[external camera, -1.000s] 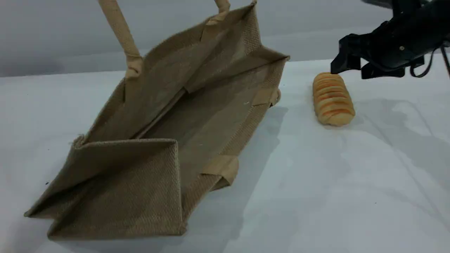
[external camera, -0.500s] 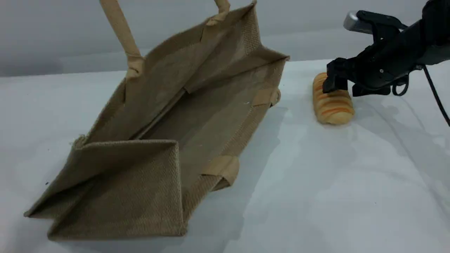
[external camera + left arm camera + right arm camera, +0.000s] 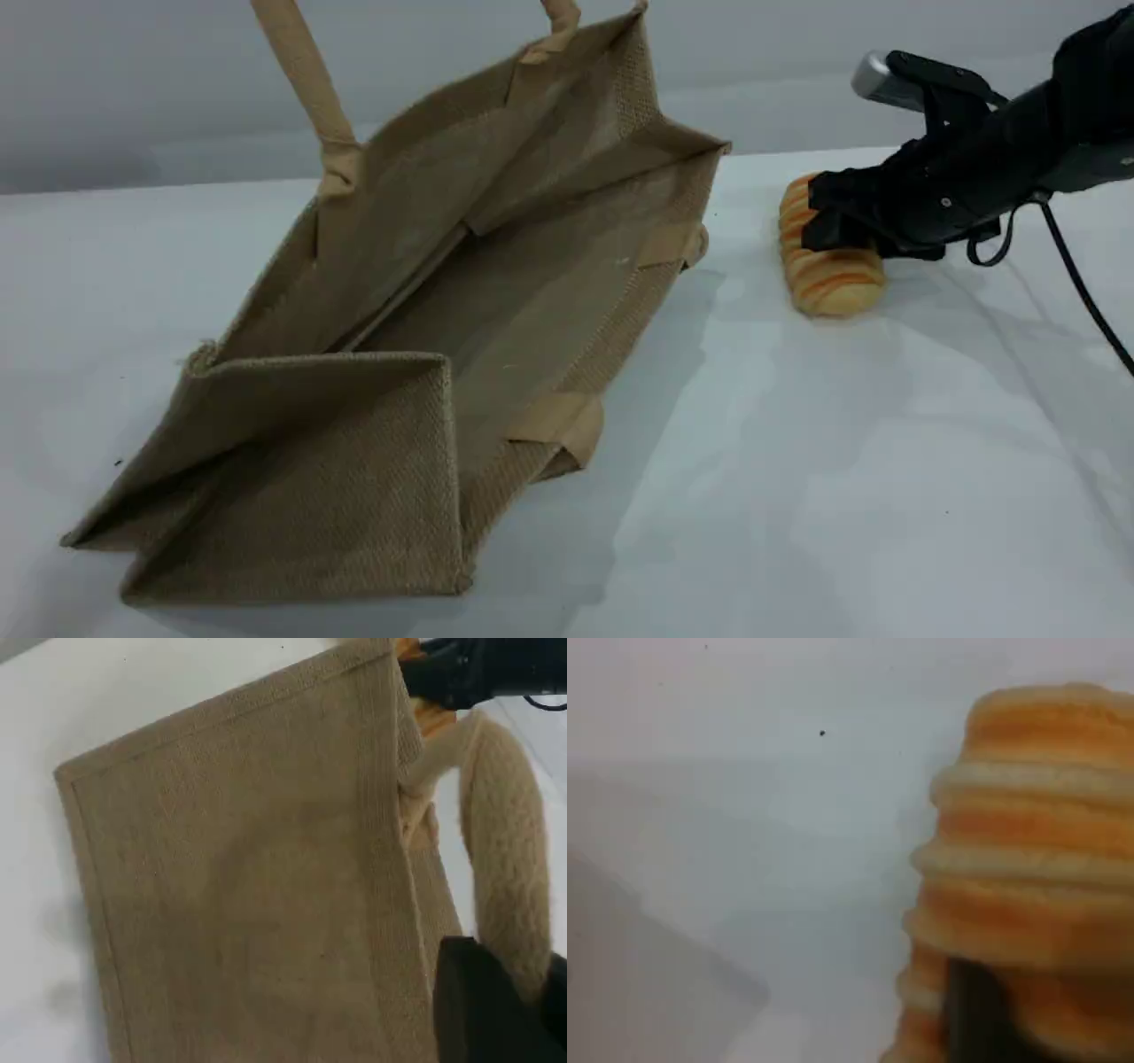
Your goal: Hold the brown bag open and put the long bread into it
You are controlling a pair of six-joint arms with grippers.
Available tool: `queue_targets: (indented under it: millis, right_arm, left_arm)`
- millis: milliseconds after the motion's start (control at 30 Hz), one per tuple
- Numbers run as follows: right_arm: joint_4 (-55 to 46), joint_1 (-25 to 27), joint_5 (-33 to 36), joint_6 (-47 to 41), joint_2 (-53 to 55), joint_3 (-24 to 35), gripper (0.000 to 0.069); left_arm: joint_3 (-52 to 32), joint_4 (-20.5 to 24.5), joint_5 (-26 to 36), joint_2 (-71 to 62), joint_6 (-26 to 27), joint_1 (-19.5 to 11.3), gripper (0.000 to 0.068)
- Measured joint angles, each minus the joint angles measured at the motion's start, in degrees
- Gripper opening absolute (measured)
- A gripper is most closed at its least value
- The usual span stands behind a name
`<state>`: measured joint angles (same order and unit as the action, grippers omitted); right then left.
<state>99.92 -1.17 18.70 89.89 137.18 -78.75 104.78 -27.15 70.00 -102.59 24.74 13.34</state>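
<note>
Long bread [image 3: 833,283] lies on the white bench [image 3: 797,461], right of the brown bag [image 3: 496,292] and clear of it, long axis running away from camera. Right claw [image 3: 839,223] comes in from the right and is clamped across the loaf's middle; near end pokes out below the fingers, loaf resting on the bench. Wrist cam shows one dark finger pressed against the ridged crust. Bag lies on its side, mouth gaping toward the bread, upper wall pulled up by its handle [image 3: 306,80]. Left claw [image 3: 492,1010] is pressed together, pinching that handle; only visible in its own wrist cam, arm is cut off above the scene view. Bench is plain white with a few dark specks, grey wall [image 3: 133,89] behind. Handle top runs out of frame. Lower handle mostly hidden under the bag. Black cable [image 3: 1076,275] hangs off the right arm. Bare bench between loaf and bag mouth, and wide open bench in the foreground.
</note>
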Motion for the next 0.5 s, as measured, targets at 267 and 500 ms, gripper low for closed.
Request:
queue_targets:
  millis: [267,500]
  right_arm:
    - [-1.57,0.59,-2.99,0.13,-8.03,0.89,0.0142]
    - [-14.59,2.87,-1.36,-9.98,-21.01,8.08,0.0117]
  left_arm:
    - [0.0,0.12,0.0,0.0,1.87,0.0,0.0083]
    - [0.0,0.01,0.0,0.0,6.01,0.0,0.0083]
